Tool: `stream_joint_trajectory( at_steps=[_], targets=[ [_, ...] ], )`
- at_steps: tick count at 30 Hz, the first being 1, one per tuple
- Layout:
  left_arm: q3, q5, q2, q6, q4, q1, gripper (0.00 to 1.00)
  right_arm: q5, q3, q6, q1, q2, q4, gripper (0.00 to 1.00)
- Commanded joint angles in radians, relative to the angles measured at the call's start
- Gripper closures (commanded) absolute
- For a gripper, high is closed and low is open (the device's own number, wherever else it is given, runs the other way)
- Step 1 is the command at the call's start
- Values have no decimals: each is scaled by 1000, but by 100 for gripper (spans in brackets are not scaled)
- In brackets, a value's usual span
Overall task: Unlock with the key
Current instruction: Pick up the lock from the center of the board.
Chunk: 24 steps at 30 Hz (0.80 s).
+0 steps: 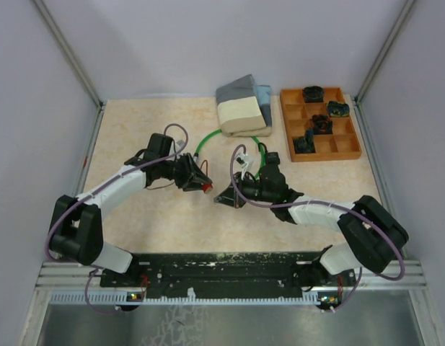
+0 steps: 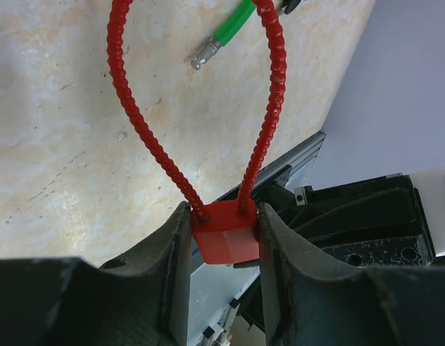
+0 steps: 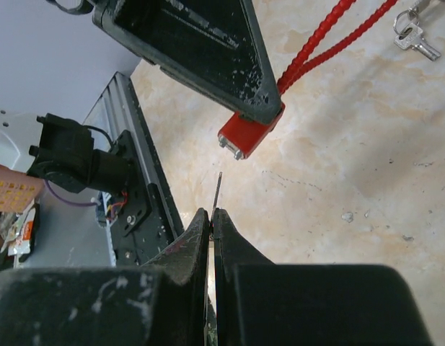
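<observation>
Jaws of the right pincer (image 3: 211, 216) are pressed together on a thin silver metal blade (image 3: 218, 189), probably the key, with its head hidden between them. The tip pokes out ahead and stops just short of the small red plastic padlock (image 3: 249, 133). That lock's body is pinched between the jaws of the left pincer (image 2: 223, 220). Its red ribbed cable shackle (image 2: 269, 108) loops out beyond them above the pale marbled tabletop (image 2: 56, 144). Farther out lie a green cable with a metal tip (image 2: 235, 21) and, beyond the right pincer, a bunch of silver keys (image 3: 413, 32).
</observation>
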Motion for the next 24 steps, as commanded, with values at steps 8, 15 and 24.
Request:
stream_joint_trajectory(
  at_steps=[8, 15, 24],
  targets=[
    [-20, 87, 14, -26, 80, 0, 100, 23, 92, 49, 9, 48, -40, 100],
    [-25, 73, 9, -15, 74, -1, 100, -1, 92, 77, 9, 58, 14, 100],
    [-29, 43, 1, -4, 64, -2, 100, -5, 86, 83, 9, 51, 28, 100]
  ],
)
